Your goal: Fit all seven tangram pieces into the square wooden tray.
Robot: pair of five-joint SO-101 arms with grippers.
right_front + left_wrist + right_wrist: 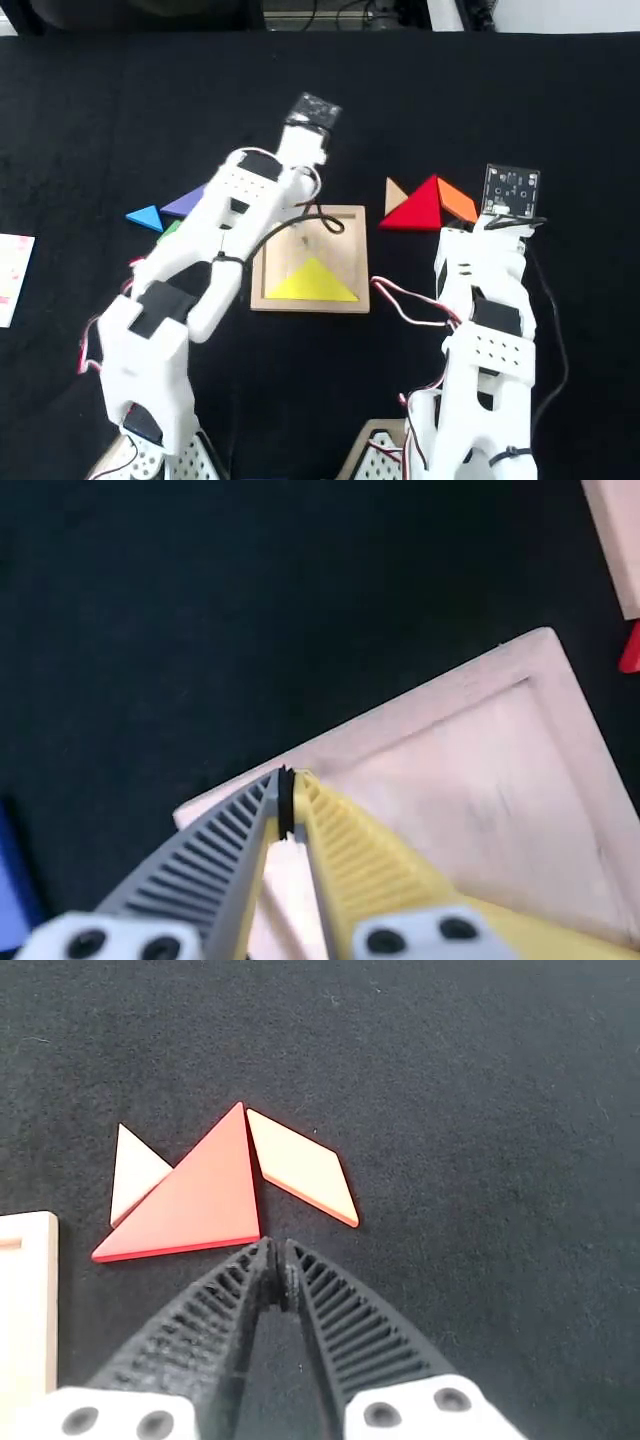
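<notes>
Tray: the square wooden tray (310,304) is sitting at the centre of the high view; the yellow triangle (312,282) is already lying inside it along the lower rim; the wood above it is showing bare.
Left claw: the left gripper (287,805) is hovering over the tray's upper rim; its jaws are pressed together and carrying nothing I can see.
Right claw: the right gripper (278,1272) is hanging right of centre; its jaws are pressed together too and pinching nothing.
Key relation: the red triangle (195,1205) is lying just ahead of the right tips, with its near corner almost meeting them; in the high view it is sitting just right of the tray's upper right corner, its long edge slanting from upper right to lower left, towards the tray.
Neighbours: the orange parallelogram (300,1165) is lying just beside the red's short edge; the pale triangle (135,1170) is resting against its long edge; a careless push is likely dragging both along.
Nearer arm: the right one, clearly; the left is standing across the tray from this cluster.
Left cluster: the blue triangle (147,217) and purple piece (185,203) are waiting at centre left, beside the left arm.
Call: the right jaws are needing to spread across the red's thickness before any lift.
</notes>
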